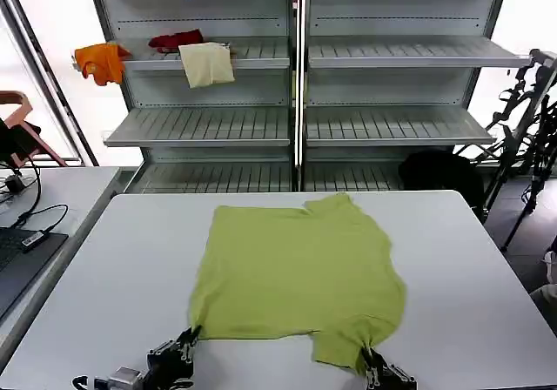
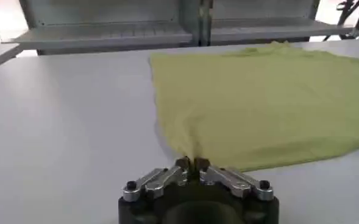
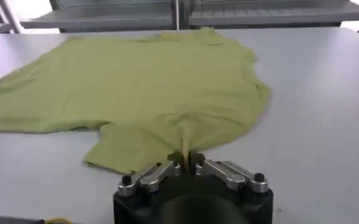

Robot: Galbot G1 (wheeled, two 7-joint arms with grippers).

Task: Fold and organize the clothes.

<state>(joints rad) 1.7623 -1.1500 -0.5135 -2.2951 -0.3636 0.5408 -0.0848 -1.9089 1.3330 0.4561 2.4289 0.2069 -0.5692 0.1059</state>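
The shirt (image 1: 296, 272) looks soft, light and floppy. Both the left gripper (image 1: 187, 340) and the right gripper (image 1: 372, 361) pinch its near edge, good corners to lift.

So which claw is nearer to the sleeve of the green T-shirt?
Right. The right claw is shut on the edge of the near sleeve of the green T-shirt. The left claw is shut on the shirt's other near corner, apart from that sleeve.
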